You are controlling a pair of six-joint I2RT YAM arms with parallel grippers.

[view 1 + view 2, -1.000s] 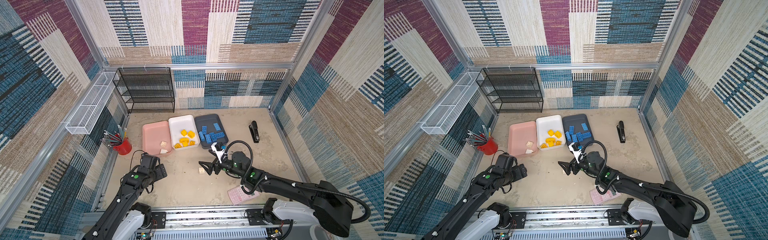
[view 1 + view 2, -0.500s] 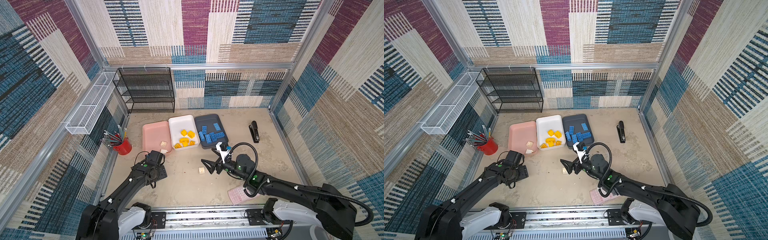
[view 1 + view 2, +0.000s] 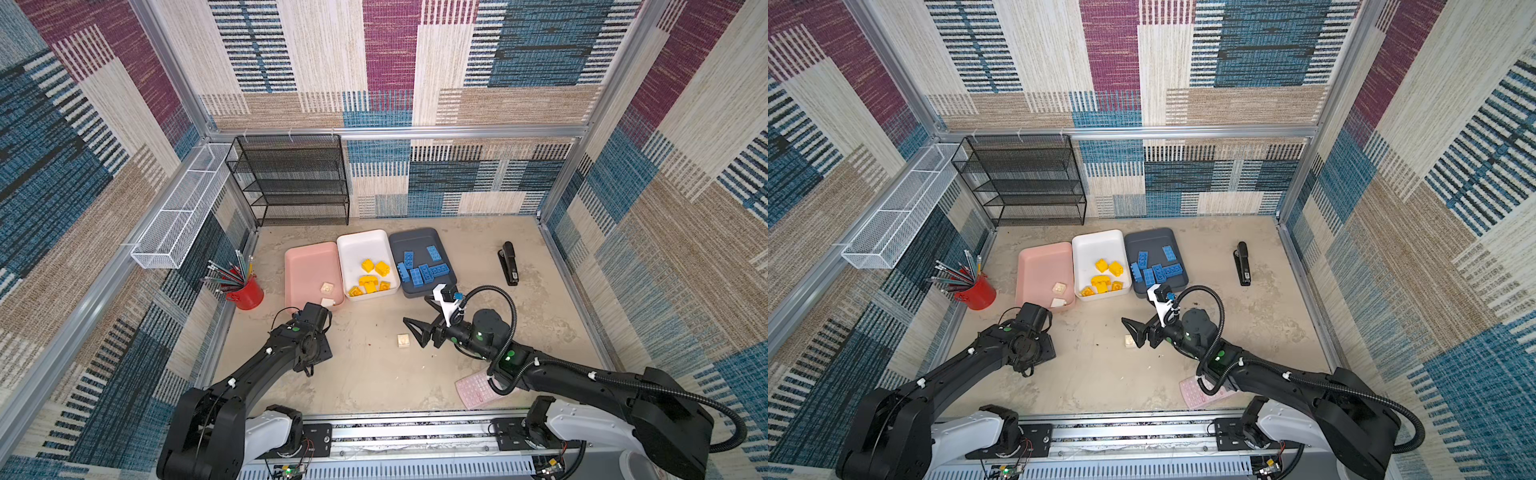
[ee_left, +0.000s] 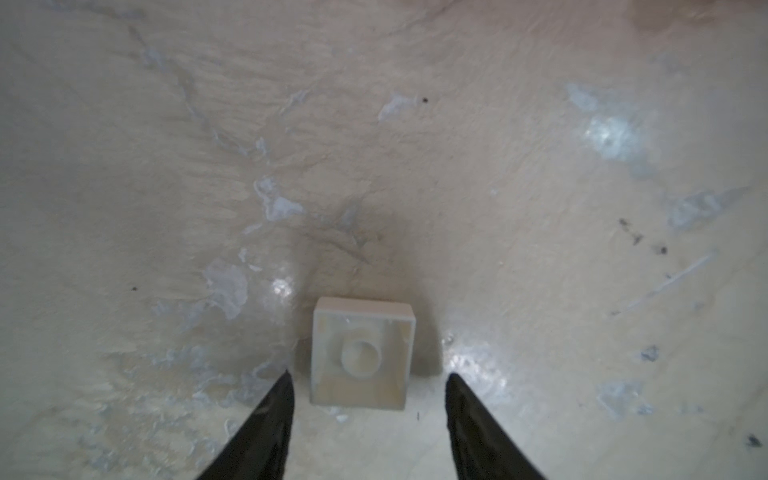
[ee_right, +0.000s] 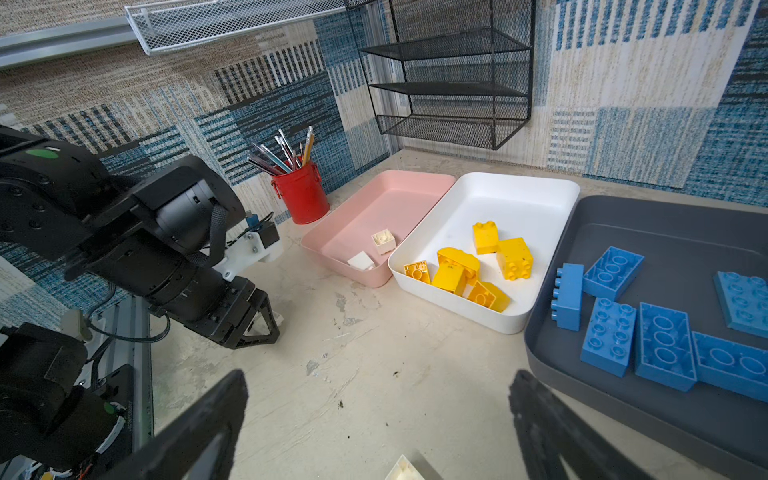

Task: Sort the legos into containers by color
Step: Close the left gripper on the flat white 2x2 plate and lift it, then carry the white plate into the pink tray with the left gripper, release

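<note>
In the left wrist view an upside-down cream lego (image 4: pixel 362 357) lies on the table between my left gripper (image 4: pixel 369 375), whose jaws stand open with a gap on each side. From above, the left gripper (image 3: pixel 318 358) points down and hides that brick. A second cream lego (image 3: pixel 403 340) (image 3: pixel 1129 341) lies just beside my open, empty right gripper (image 3: pixel 424 318) (image 5: pixel 378 395). The pink container (image 3: pixel 307 266) holds two cream legos (image 3: pixel 327 287). Yellow legos (image 3: pixel 372 276) fill the white container (image 3: pixel 361 249), and blue legos (image 3: pixel 422 272) lie in the dark grey one (image 3: pixel 415 239).
A red pencil cup (image 3: pixel 247 293) stands left of the pink tray. A black stapler (image 3: pixel 509 264) lies at the right, and a pink calculator (image 3: pixel 478 388) lies under the right arm. A black mesh shelf (image 3: pixel 299 183) and a white wire basket (image 3: pixel 183 208) line the back left.
My left gripper has come down toward the table and its jaws have narrowed around a cream brick. The right gripper has stayed open and barely moved.
</note>
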